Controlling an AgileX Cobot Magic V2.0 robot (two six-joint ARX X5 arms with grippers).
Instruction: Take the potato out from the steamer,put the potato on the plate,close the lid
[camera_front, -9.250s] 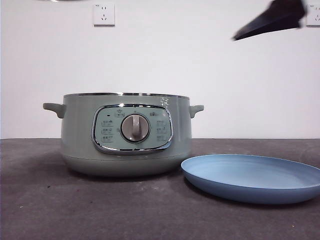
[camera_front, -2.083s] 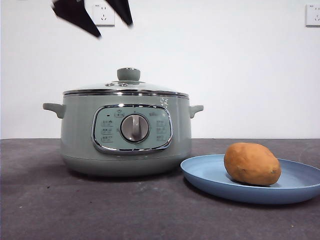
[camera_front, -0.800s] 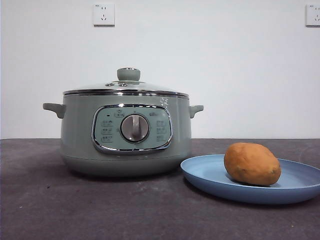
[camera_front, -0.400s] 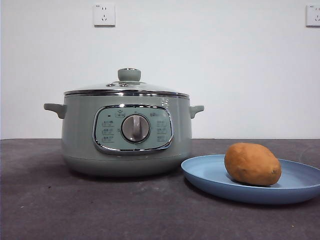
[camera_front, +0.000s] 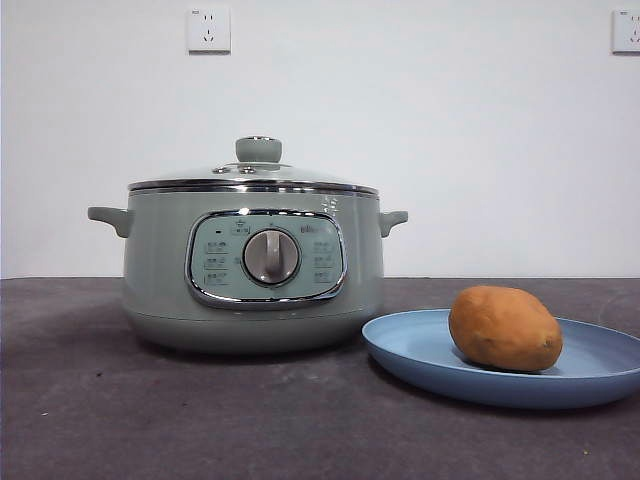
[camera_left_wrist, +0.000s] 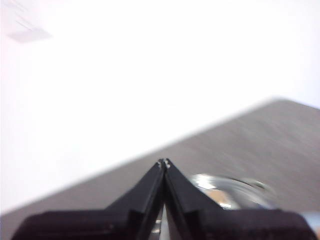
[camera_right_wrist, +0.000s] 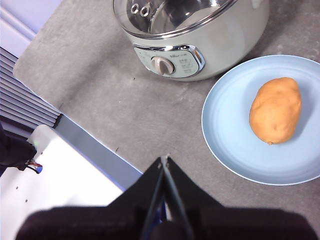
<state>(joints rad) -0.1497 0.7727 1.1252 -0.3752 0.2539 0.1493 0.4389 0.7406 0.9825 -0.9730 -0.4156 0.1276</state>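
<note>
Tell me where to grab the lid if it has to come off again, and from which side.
Likely the pale green knob of the lid, taken from straight above. It stands upright at the centre; the glass dome around it is low and smooth, its chrome rim flush on the steamer.

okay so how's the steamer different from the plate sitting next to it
The steamer is tall and deep, pale sage green; the plate is shallow, wide and light blue. The steamer is closed by its glass lid; the plate lies open with the potato on it. The steamer has side handles and a dial; the plate is plain. Both are round and rest on the table.
</note>
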